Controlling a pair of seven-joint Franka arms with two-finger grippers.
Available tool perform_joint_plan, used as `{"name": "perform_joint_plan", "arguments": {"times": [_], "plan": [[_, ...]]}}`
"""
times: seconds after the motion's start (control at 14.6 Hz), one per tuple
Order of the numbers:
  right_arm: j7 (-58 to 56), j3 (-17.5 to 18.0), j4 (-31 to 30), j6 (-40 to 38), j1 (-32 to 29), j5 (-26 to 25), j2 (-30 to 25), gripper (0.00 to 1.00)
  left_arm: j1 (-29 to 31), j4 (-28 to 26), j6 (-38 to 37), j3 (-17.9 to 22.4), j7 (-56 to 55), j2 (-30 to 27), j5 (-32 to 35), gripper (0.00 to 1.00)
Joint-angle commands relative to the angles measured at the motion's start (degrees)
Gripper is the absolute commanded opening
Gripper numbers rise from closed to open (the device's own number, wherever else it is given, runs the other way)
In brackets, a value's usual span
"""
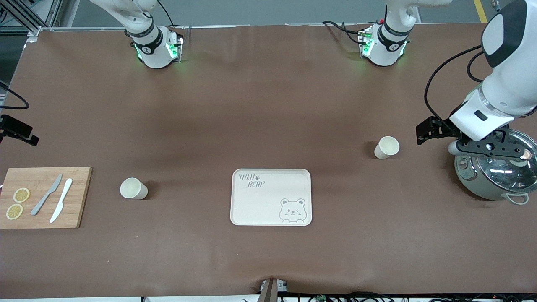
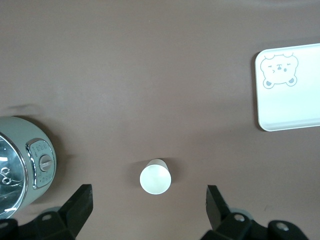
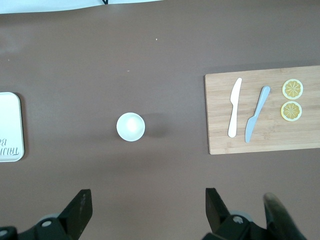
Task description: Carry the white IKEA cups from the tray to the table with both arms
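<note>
Already both white cups (image 1: 386,147) (image 1: 133,188) stand on the surface off the tray (image 1: 271,197), below my wide-open, empty jaws.

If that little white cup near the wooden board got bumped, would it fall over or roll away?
Probably it tips easily: the white cup looks small, empty and thin-walled, so likely light. It stands upright on the flat table, narrowing toward its base. Once over, its round tapered shape would likely roll it in a curve, not straight toward the cutting board.
</note>
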Motion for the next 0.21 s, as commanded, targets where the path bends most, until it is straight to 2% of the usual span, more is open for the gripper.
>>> {"name": "perform_joint_plan", "arguments": {"times": [0.0, 0.14], "plan": [[1.0, 0.6, 1.8, -0.3, -1.2, 1.7, -0.2, 1.00, -0.1, 1.1, 0.1, 0.0, -0.8, 0.5, -1.0, 1.00], [5.3, 0.6, 2.2, 0.1, 0.3, 1.7, 0.1, 1.00, -0.1, 1.1, 0.1, 0.0, -0.6, 0.5, -1.1, 1.00]]}}
